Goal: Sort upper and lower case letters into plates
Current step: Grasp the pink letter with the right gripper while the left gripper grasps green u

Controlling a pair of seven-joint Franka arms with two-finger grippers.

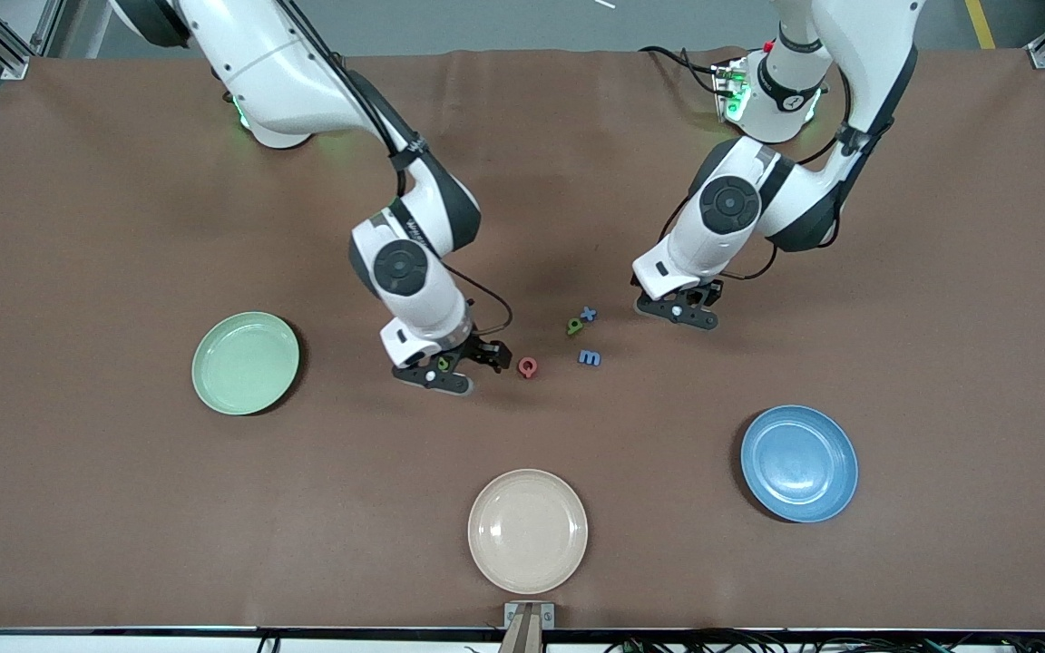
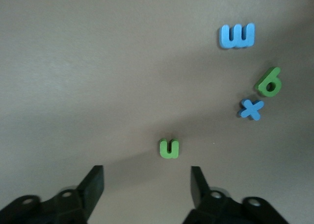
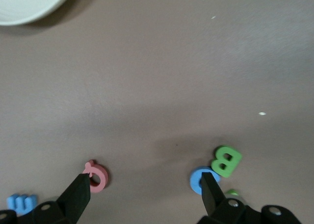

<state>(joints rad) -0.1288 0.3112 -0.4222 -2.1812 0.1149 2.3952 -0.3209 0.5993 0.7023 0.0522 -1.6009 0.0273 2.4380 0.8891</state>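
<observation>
Letters lie in a loose cluster at the middle of the front view; none is in the green plate (image 1: pixel 246 363) at middle left or the blue plate (image 1: pixel 799 462) at lower right. The cream plate (image 1: pixel 528 531) sits bottom centre.

The right gripper (image 1: pixel 446 365) hangs low over the capitals with its fingers spread. In its wrist view the pink Q (image 3: pixel 95 176) touches one fingertip, while the blue G (image 3: pixel 203 180) and green B (image 3: pixel 226 161) overlap beside the other.

The left gripper (image 1: pixel 678 308) is also spread wide. Its wrist view shows the green n (image 2: pixel 169 148) lying flat just ahead of the gap between the fingers, roughly centred, so a short reach forward and down would likely bracket it. The blue x (image 2: pixel 251 109), green looped letter (image 2: pixel 269 82) and blue m (image 2: pixel 237 35) lie off to one side.
</observation>
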